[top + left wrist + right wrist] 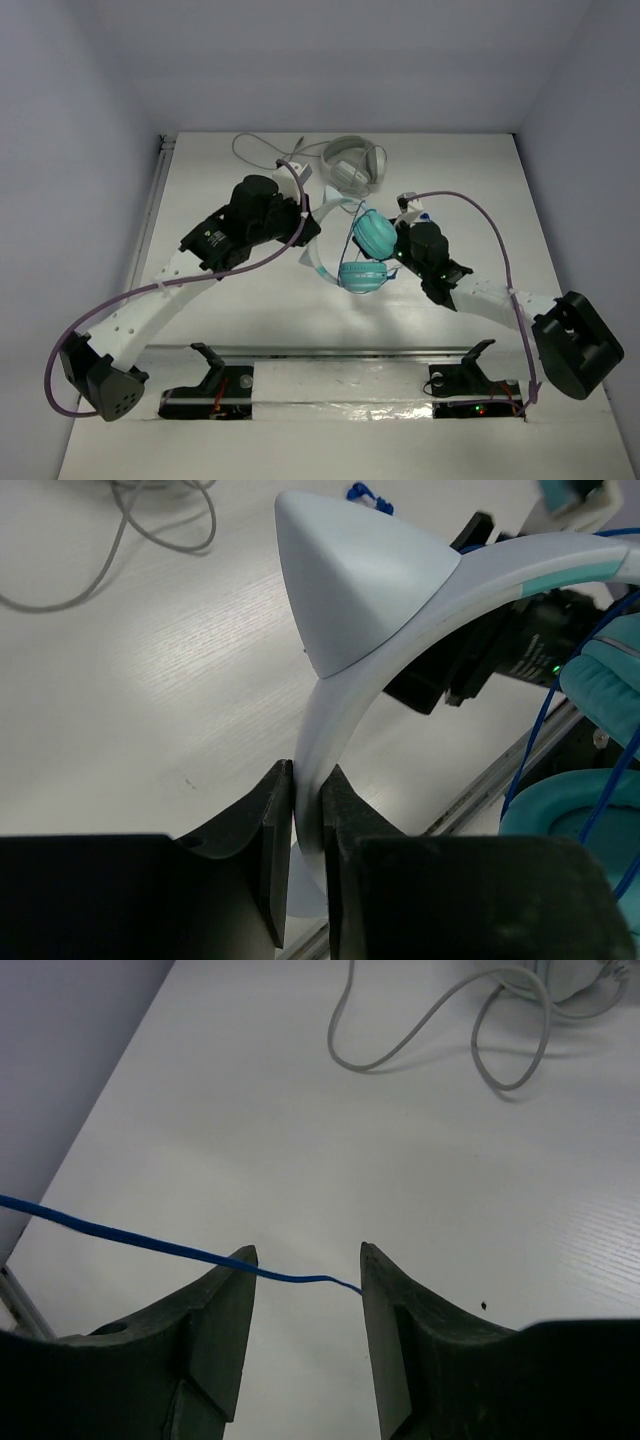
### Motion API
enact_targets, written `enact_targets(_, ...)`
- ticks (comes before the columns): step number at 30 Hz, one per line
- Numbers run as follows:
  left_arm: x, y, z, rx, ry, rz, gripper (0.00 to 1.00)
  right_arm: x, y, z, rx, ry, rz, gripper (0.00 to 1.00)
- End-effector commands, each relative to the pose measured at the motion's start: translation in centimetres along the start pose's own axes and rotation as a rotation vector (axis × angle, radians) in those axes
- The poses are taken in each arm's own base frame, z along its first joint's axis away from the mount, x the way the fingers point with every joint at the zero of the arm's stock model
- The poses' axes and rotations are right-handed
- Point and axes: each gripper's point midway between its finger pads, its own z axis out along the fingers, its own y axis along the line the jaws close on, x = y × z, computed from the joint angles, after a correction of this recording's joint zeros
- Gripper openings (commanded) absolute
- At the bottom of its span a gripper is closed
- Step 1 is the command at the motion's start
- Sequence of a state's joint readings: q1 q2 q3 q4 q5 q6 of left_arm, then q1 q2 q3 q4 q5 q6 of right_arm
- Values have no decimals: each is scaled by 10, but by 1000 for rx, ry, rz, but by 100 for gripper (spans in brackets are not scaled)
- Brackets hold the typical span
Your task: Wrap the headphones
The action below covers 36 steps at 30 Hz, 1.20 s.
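The teal headphones (372, 240) hang above the table's middle, both round ear cups close together, both also in the left wrist view (565, 810). My left gripper (306, 236) is shut on their pale headband (345, 695), which stands pinched between the fingers (308, 780). The thin blue cable (545, 730) hangs by the ear cups. My right gripper (405, 214) is just right of the cups. In the right wrist view it is open (308, 1255), and the blue cable (150, 1240) runs across the gap between the fingers, not gripped.
Grey-white headphones (355, 163) lie at the back of the table, their grey cable (262, 150) looped to the left; it also shows in the wrist views (420, 1045) (150, 530). A metal rail (330, 352) runs along the near edge.
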<state>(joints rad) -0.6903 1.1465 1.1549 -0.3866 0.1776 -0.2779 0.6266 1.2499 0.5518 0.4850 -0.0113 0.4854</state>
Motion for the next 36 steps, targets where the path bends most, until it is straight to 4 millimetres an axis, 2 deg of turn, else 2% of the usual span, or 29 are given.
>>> enact_targets(1, -63, -20, -23, 63, -185, -31, 0, -24, 15, 5, -97, -112, 20, 52)
enact_targets(5, -94, -24, -40, 70, -256, -32, 0, -13, 6, 12, -73, -99, 31, 58)
enact_targets(13, -127, -23, -56, 66, -317, -42, 0, -3, -11, 20, -10, -83, 42, 59)
enact_targets(15, -135, -28, -63, 81, -336, -45, 0, 3, -15, 24, 1, -63, 39, 59)
enact_targets(17, -144, -25, -68, 68, -353, -52, 0, 11, -19, 29, 12, -45, 57, 59)
enact_targets(21, -155, -21, -77, 61, -380, -63, 0, 20, -23, 33, 21, -29, 79, 59)
enact_targets(27, -171, -33, -91, 100, -421, -55, 0, 31, -30, 41, 34, -10, 91, 59)
enact_targets(31, -177, -33, -96, 98, -435, -50, 0, 42, -33, 44, 28, 4, 102, 60)
enact_targets(36, -180, -33, -99, 93, -447, -56, 0, 46, -32, 45, 13, 10, 103, 60)
